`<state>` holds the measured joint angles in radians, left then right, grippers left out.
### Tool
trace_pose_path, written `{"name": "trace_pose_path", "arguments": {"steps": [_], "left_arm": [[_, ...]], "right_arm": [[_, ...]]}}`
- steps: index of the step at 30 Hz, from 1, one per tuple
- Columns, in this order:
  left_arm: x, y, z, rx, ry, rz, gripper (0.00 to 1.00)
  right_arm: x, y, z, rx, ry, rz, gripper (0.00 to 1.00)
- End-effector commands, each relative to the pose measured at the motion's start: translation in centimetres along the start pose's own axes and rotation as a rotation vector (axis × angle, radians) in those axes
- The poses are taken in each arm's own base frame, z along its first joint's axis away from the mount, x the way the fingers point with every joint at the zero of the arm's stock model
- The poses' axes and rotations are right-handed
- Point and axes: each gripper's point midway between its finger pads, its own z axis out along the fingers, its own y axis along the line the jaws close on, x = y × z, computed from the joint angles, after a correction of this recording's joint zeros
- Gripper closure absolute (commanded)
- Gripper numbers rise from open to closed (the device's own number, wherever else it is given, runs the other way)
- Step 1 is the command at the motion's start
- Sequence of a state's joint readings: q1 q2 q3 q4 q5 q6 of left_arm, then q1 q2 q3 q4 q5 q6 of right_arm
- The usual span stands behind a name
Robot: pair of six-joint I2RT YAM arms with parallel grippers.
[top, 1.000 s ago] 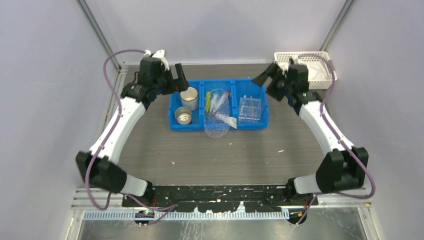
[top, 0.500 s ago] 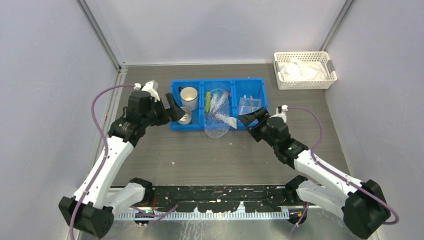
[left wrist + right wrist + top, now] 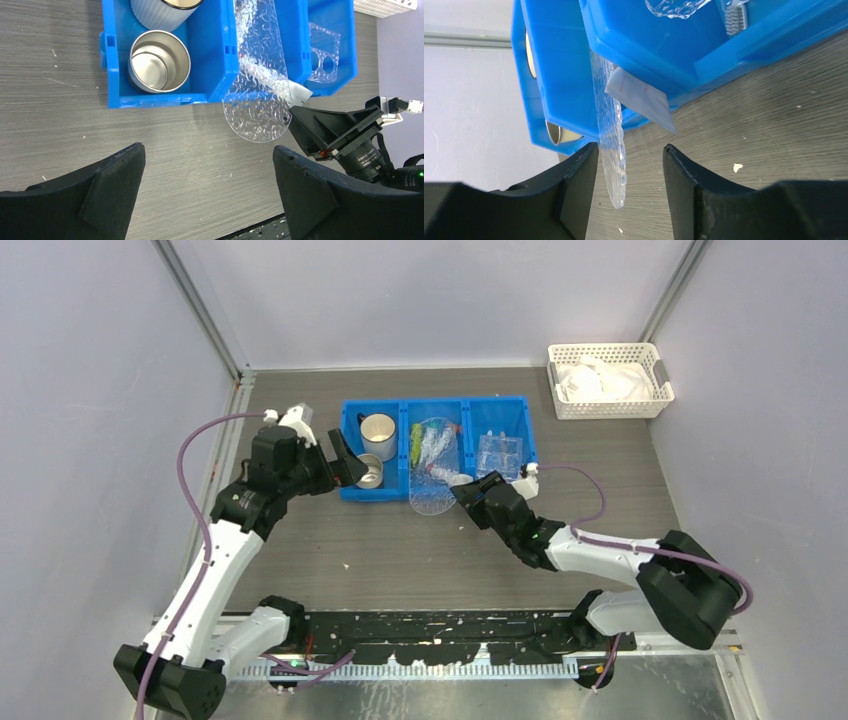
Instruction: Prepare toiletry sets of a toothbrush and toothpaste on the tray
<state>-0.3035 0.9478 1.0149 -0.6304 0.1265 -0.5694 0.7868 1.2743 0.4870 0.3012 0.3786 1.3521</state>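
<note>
A blue three-compartment bin (image 3: 375,492) stands mid-table. Its right compartment holds the clear moulded tray (image 3: 500,452). The toiletry sets (image 3: 430,443), clear packets with green and reddish contents, lie in the middle compartment, and one white packet end (image 3: 641,100) sticks out over the front wall. A clear dimpled oval plate (image 3: 433,497) overhangs the same wall. My right gripper (image 3: 630,149) straddles that plate's edge (image 3: 613,165), its jaws narrowed but apart, the left finger nearest. My left gripper (image 3: 207,155) hangs wide open over bare table in front of the bin.
Two metal cups (image 3: 160,60) fill the bin's left compartment. A white lattice basket (image 3: 608,380) with white bags sits at the back right corner. Grey walls close in on both sides.
Both arms came forward from behind the bin. The right arm swung down to the bin's front and its jaws narrowed round the oval plate's edge. The left gripper stayed wide open.
</note>
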Motion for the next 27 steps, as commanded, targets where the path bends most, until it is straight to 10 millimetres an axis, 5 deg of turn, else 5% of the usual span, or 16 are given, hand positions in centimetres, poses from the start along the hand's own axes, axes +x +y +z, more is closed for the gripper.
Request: {"name": "trace_pose_path", "arguments": {"steps": [1,8,18,22,27], "left_arm": [[0.2,0.2,0.2,0.001,0.001,0.007,0.0],[0.4,0.5,0.8,-0.01,0.011,0.011,0.0],[0.5,0.6,1.4,-0.011,0.019,-0.002,0.0],[0.6,0.7,1.4,-0.015,0.018,-0.001,0.0],[0.5,0.8,1.4,-0.023,0.015,0.004,0.0]], "right_arm": [[-1.0,4.2,0.8,-0.108,-0.08,0.076,0.45],[0.4,4.8,2.1,-0.135,-0.055,0.087,0.53],[1.7,5.1,2.4,-0.155,-0.014,0.087,0.97],[1.3,5.5,0.9,-0.175,-0.001,0.067,0.99],[-0.7,8.0,-3.9,-0.226,0.017,-0.022,0.99]]}}
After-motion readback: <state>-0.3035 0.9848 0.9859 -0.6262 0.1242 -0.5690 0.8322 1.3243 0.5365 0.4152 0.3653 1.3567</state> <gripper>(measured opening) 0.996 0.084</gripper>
